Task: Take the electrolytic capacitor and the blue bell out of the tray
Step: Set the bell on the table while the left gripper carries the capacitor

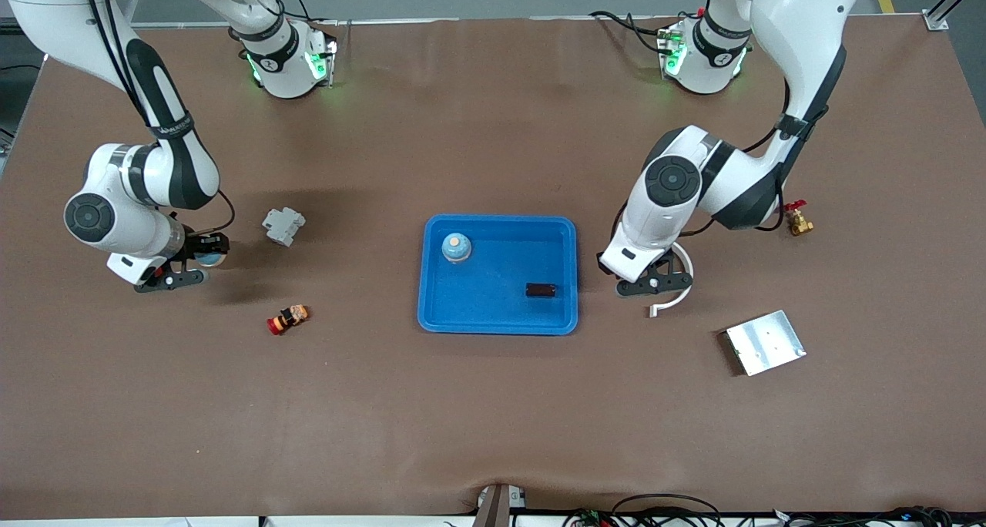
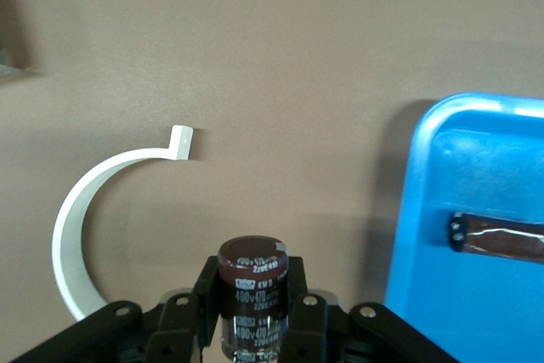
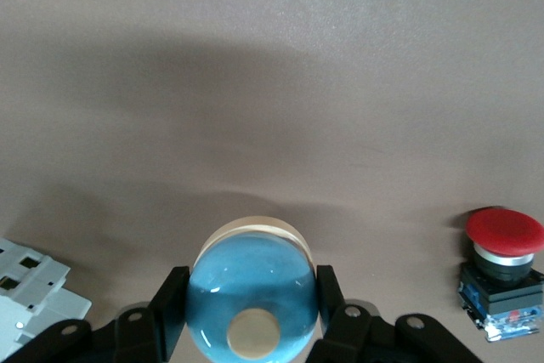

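Note:
A blue tray sits mid-table and holds a blue bell and a dark capacitor lying on its side. My left gripper hangs over the bare table beside the tray, toward the left arm's end. It is shut on a brown capacitor, gripped between the fingers. The tray's rim and the lying capacitor show in the left wrist view. My right gripper is over the table toward the right arm's end, shut on a second blue bell.
A grey breaker and a red push button lie near the right gripper. A white curved strip lies under the left hand. A metal plate and a brass valve lie toward the left arm's end.

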You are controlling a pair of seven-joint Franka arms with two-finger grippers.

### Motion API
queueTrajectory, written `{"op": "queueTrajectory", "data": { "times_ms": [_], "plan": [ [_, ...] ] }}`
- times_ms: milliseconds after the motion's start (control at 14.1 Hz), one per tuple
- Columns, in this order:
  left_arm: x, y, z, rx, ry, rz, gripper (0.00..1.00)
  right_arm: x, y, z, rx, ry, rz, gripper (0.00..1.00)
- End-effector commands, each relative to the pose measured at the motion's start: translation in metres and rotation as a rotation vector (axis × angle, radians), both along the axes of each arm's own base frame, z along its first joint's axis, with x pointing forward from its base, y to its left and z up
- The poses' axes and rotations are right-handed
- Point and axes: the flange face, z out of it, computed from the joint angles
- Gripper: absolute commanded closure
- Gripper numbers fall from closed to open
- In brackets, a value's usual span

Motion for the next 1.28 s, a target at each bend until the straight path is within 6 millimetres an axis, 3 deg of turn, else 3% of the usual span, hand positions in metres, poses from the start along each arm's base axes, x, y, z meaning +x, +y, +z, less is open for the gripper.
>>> {"op": "queueTrajectory", "data": {
  "times_ms": [0, 71, 142, 427, 569, 712, 925, 1210],
  "plan": [
    [-0.021, 0.02, -0.016, 0.002, -0.06, -0.086, 1.0, -0.007, -0.008, -0.001, 0.016, 0.002, -0.007, 0.54],
    [-0.022, 0.03, -0.023, 0.0, -0.069, -0.091, 1.0, -0.007, -0.007, -0.005, 0.016, 0.008, -0.004, 0.31],
    [-0.025, 0.033, -0.028, 0.005, -0.074, -0.11, 1.0, -0.007, -0.007, -0.006, 0.016, 0.011, -0.004, 0.0],
    [-0.037, 0.033, -0.049, -0.007, -0.073, -0.164, 1.0, -0.005, -0.005, -0.005, 0.014, 0.014, -0.006, 0.0],
    [-0.039, 0.053, -0.066, -0.024, -0.094, -0.186, 1.0, 0.001, -0.006, 0.002, 0.013, 0.018, -0.005, 0.0],
    [-0.043, 0.066, -0.078, -0.04, -0.115, -0.216, 1.0, 0.017, -0.001, 0.024, 0.014, 0.054, -0.005, 0.0],
    [-0.042, 0.079, -0.089, -0.031, -0.113, -0.234, 1.0, 0.043, 0.057, 0.056, 0.057, 0.073, 0.002, 0.0],
    [-0.043, 0.083, -0.098, -0.03, -0.098, -0.237, 1.0, 0.052, 0.168, 0.082, 0.059, 0.058, -0.181, 0.0]
  ]
}}
